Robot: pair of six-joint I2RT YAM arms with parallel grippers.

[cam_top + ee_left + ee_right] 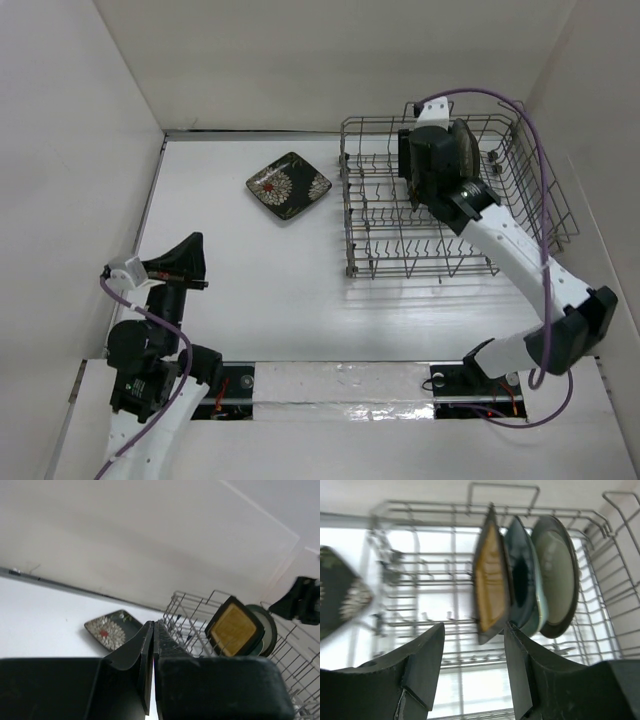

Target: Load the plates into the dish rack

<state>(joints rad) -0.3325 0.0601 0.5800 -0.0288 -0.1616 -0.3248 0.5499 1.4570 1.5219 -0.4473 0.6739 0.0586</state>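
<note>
Standing upright in the dish rack [420, 272], we see the yellow-centred plate [490, 580], teal plate [520, 580] and cream plate [557, 575]. Right gripper [474, 630] open beside them; left gripper [152, 627] closed, empty. Flowered plate [289, 185], at the rack's nine o'clock, not yet loaded.

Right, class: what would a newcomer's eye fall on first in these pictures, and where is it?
Probably the plates standing on edge in the dish rack at the far right, the yellow-centred plate nearest the open right gripper. Next, the flowered plate lying flat on the table, left of the rack.
</note>
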